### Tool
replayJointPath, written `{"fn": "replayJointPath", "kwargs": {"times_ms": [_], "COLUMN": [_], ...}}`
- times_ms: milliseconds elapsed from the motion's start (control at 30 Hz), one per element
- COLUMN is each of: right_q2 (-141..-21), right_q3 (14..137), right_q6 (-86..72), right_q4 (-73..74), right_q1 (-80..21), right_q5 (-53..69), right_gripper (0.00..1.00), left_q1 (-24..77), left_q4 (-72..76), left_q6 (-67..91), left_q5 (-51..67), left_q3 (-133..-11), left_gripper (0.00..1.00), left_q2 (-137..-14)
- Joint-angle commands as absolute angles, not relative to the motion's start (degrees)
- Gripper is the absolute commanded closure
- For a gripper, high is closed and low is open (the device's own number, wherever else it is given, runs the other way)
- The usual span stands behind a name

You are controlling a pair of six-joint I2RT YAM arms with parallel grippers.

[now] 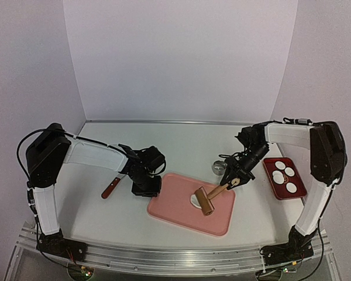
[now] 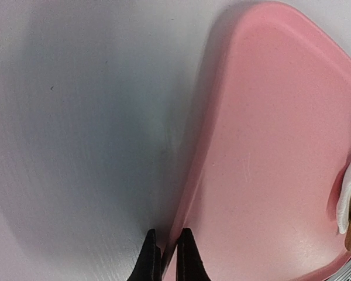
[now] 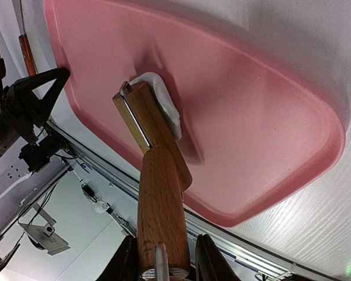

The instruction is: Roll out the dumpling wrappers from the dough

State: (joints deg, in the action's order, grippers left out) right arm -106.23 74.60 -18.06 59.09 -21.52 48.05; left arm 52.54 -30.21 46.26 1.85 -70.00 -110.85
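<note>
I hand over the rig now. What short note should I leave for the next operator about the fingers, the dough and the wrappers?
Left gripper: fingers shut on the left rim of the pink tray.
Right gripper: shut on the handle of the wooden roller, whose head rests on the dough.
Dough: small white piece, mid pink tray.
Done: wrappers lie in the red tray, right side.
To do: roll this dough flat, then cut; the metal ring cutter stands behind the pink tray.

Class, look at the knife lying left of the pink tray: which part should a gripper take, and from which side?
Probably the brown handle, from straight above, closing across its width. The knife lies flat on the table, and the handle is its thicker end, with bare table around it.
</note>
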Motion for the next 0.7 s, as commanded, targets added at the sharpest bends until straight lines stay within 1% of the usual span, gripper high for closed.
{"fn": "replayJointPath", "kwargs": {"times_ms": [0,167,667], "right_q2": [-109.7,-111.7,-115.3], "right_q3": [72.1,70.9,70.3], "right_q6": [-20.5,-21.2,-22.9], "right_q4": [57.6,57.0,55.0], "right_q1": [-21.7,-21.8,-23.5], "right_q5": [33.4,29.7,25.0], "right_gripper": [1.00,1.00,1.00], "left_q1": [53.3,53.6,54.5], "left_q4": [-29.7,-29.3,-28.1], "left_q6": [46.4,46.3,46.2], "left_q5": [2.3,2.6,3.8], "left_q3": [-68.9,-69.0,-68.7], "left_gripper": [1.00,1.00,1.00], "left_q2": [-112.2,-112.4,-112.8]}}
